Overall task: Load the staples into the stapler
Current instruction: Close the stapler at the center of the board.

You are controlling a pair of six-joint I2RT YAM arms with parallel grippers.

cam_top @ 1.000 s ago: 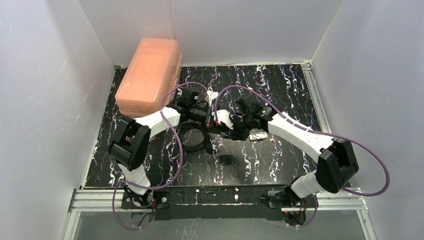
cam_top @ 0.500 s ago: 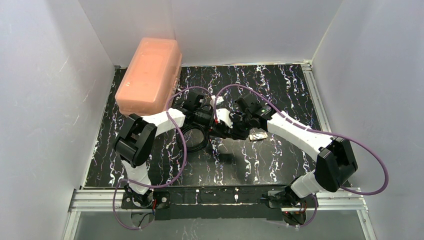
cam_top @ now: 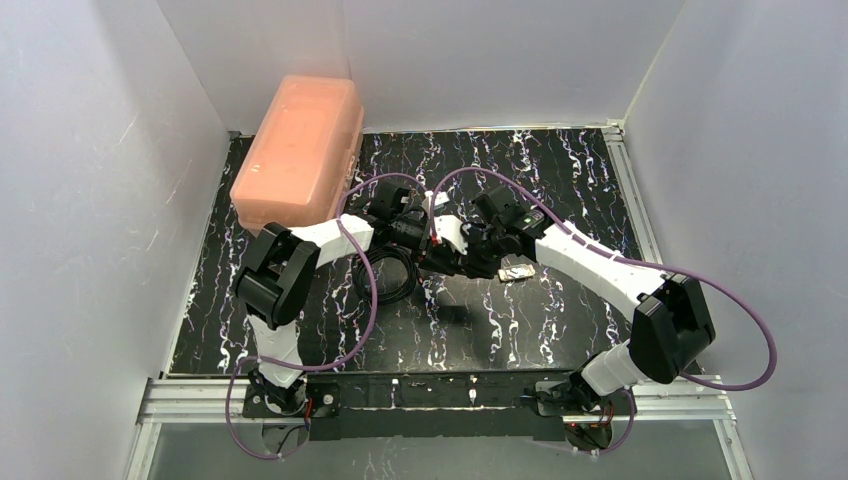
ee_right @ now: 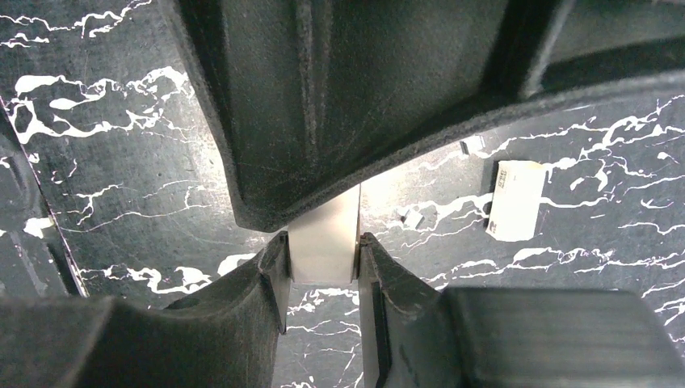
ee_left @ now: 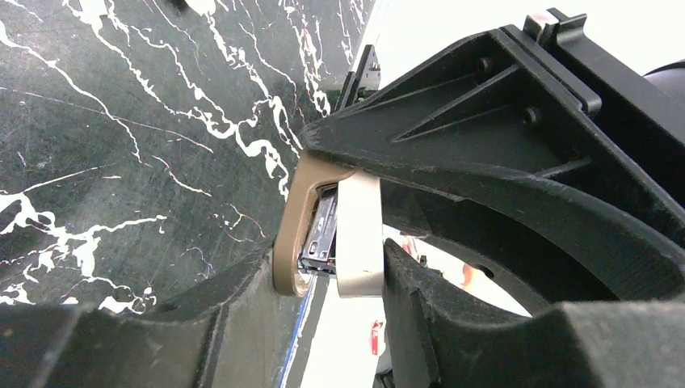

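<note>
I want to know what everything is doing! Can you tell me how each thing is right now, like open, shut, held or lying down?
stapler: pinched by both claws
staples: lying loose on the counter
left claw: shut on the stapler
right claw: shut on the stapler
orange tub: lid shut
white block: lying flat, untouched

From above, the arms (cam_top: 590,262) cover the spot where left claw (cam_top: 426,235) and right claw (cam_top: 447,254) meet; what they pinch is too small to make out. At the left wrist the tan stapler shows its lower end between the fingers, its metal part a mere sliver inside. At the right wrist only a short pale face of the stapler shows, the rest behind the other claw. The small pale thing (cam_top: 517,271) on the counter (cam_top: 560,170) is too small to name
</note>
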